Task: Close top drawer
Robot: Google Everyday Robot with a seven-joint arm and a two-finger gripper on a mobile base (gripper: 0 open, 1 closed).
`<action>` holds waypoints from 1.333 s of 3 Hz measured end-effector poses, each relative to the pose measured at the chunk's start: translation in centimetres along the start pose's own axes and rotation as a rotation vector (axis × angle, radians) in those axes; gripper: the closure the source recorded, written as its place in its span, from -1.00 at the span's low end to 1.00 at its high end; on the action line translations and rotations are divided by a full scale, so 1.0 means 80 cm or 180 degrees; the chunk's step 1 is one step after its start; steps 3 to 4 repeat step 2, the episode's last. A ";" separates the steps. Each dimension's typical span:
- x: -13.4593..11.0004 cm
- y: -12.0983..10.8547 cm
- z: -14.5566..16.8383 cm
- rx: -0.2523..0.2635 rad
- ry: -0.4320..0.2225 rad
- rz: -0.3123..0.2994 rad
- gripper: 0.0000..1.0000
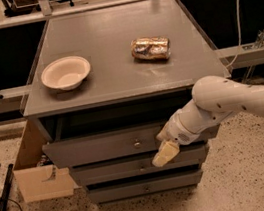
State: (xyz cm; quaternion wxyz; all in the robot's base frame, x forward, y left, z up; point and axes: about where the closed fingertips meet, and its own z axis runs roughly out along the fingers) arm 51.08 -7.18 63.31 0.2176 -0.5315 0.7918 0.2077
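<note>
item: top drawer [94, 148]. grey, tallest front of the three, small round knob [137, 143] at centre. it stands pulled out from the cabinet, with a dark gap showing between its front and the worktop [110, 40] above. not yet closed.

item: pincer [164, 148]. cream-tipped, at the end of a white arm [233, 102] reaching in from the right. it lies against the top drawer's front, just right of the knob and low on the panel, its tip hanging over the lower edge. it is open; it appears to hold nothing.

item: middle drawer [108, 171] and bottom drawer [116, 191]. shallower fronts, both shut.

item: white bowl [65, 72], left on the worktop; crumpled foil packet [150, 48], right of centre, well apart from the bowl.

item: cardboard box [37, 170], on the floor against the cabinet's left side.

hazards, as judged:
- contact sits off-centre, so a push here may skew the drawer on its runners and jam it part way.
- contact is low, so the pincer may slide off the lower edge onto the middle drawer and lose the push.
- a hard shove may jolt the cabinet and shift the bowl or packet.
</note>
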 end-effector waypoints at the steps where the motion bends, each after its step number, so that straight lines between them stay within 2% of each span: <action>1: 0.007 0.024 -0.021 -0.0059 -0.0015 -0.0033 -1.00; 4: 0.007 0.024 -0.021 -0.0059 -0.0015 -0.0033 -1.00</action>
